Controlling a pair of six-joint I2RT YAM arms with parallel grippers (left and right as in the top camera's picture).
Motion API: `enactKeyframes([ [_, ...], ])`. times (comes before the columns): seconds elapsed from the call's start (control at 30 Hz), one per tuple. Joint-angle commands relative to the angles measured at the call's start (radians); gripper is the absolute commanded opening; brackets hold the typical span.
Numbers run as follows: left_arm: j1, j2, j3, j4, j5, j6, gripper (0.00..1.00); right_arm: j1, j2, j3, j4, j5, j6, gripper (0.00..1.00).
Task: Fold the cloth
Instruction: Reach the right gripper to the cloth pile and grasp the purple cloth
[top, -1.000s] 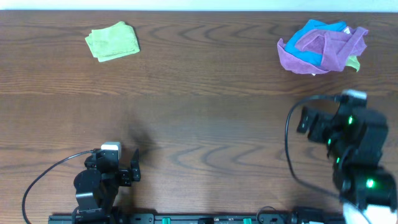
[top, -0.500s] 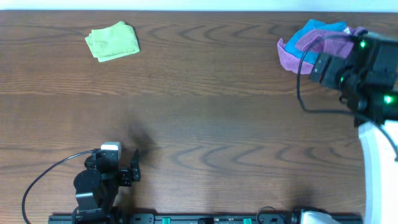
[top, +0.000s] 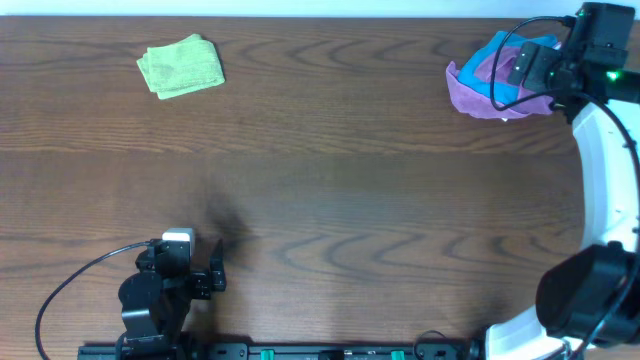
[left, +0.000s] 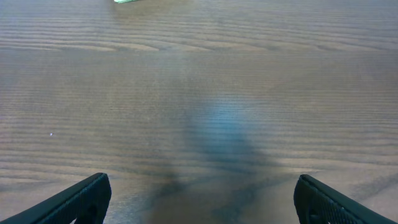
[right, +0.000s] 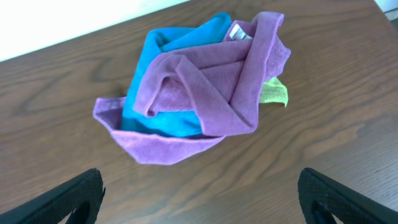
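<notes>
The right gripper (right: 202, 198) is spread wide, its two dark fingertips (right: 65, 199) far apart at the lower corners of the right wrist view. It holds nothing, and only bare brown wood-grain table (top: 330, 180) lies between the tips. Just ahead of them lies a bunched heap. In it the soft pinkish-purple microfibre cloth (right: 214, 84) is crumpled in loose folds around a bright-blue cloth (right: 163, 119). I cannot tell whether the purple folds are one piece or two. The fingertips are clear of the heap and touch none of it. A small white label (right: 238, 32) shows at the heap's far side. A yellow-green scrap of fabric (right: 273, 93) pokes out from under its right edge. From overhead the right arm's head overlaps the right part of the heap, leaving the purple cloth (top: 478, 98) visible on the heap's left side.

The left gripper (left: 202, 202) is also wide open and empty, with only table between its tips. It sits well apart from the heap, towards the opposite near corner. A folded light-green cloth (top: 181, 67) lies well apart from the heap, along the same far edge.
</notes>
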Motion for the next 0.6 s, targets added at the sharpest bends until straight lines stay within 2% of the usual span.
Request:
enactKeyframes([
  [0.0, -0.004, -0.006, -0.007, 0.000, 0.000, 0.021, 0.95, -0.012, 0.010, 0.031, 0.027, 0.058, -0.016, 0.99],
  [0.37, -0.004, -0.006, -0.007, 0.000, 0.000, 0.021, 0.95, -0.090, 0.169, 0.031, 0.270, 0.006, 0.058, 0.99],
  [0.57, -0.004, -0.006, -0.007, 0.000, 0.000, 0.021, 0.95, -0.125, 0.286, 0.031, 0.356, -0.122, 0.064, 0.99],
])
